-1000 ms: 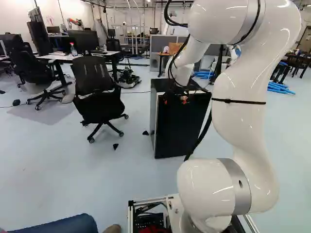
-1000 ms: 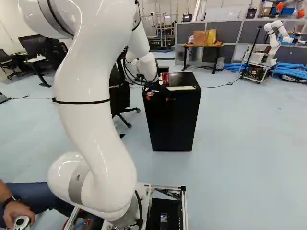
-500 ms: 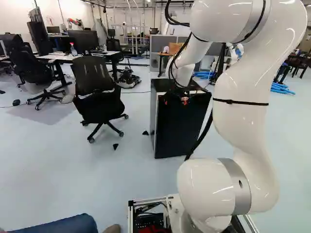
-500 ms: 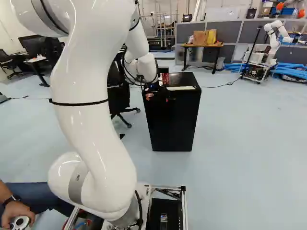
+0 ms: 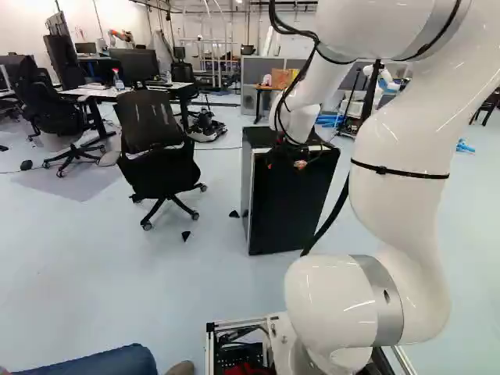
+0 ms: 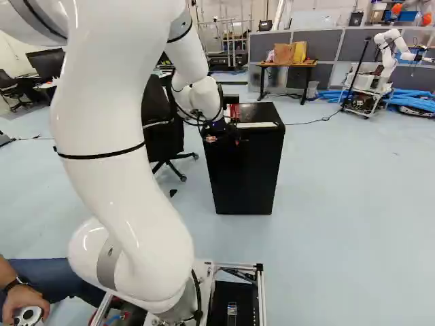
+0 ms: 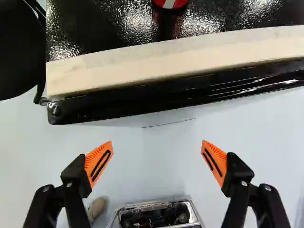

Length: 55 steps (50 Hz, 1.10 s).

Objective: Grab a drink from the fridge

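- Black and boxy, here's the fridge [image 6: 248, 176], right of the middle in the right base view, at twelve o'clock from the base; the drink itself, I can't confirm.
- My white arm [image 6: 122, 163] climbs from the foot joint and reaches over towards the fridge's upper front.
- The gripper [image 6: 224, 140] shows against the fridge's upper front in that view, eleven o'clock from the fridge's middle.
- And the wrist view has it: this gripper [image 7: 157, 141] is released, fingers spread wide, orange pads [image 7: 100, 162] angled inward, floor showing between them!
- Twelve o'clock from the fingers, a pale strip [image 7: 166, 59] runs along the edge of the glossy fridge top.
- Beyond that, also at twelve, a red round thing [image 7: 169, 3] sits on the top, cut off by the view; a drink or not, I can't tell.
- Over at ten o'clock from the fridge, a black office chair [image 5: 148, 125].
- One o'clock in the right base view: a table [image 6: 302, 64] with brown and yellow bags [image 6: 300, 51].
- Two o'clock there: another robot [image 6: 387, 64], white, beside blue tubing [image 6: 411, 97].
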Motion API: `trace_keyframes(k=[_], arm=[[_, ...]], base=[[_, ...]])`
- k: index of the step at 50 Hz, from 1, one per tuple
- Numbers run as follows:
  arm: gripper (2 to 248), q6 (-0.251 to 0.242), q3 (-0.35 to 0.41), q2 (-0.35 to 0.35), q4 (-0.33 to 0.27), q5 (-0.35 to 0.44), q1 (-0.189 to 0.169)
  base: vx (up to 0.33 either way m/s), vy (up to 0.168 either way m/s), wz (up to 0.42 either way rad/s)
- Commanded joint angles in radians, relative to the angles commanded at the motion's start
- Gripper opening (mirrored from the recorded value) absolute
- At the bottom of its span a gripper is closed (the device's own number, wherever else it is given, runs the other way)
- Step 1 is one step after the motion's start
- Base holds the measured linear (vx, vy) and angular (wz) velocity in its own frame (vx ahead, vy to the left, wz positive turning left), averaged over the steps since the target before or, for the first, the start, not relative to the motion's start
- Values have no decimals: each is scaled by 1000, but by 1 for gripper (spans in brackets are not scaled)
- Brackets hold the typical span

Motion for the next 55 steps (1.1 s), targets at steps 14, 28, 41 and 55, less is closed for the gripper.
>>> trace_keyframes(k=[14, 28, 41, 55], arm=[[247, 0, 63, 53, 0, 144, -6], [247, 0, 63, 53, 0, 291, -6], [247, 0, 63, 52, 0, 428, -6], [247, 0, 60, 27, 0, 575, -6]], base=[[0, 0, 0], [0, 0, 0], [0, 0, 0], [0, 0, 0]])
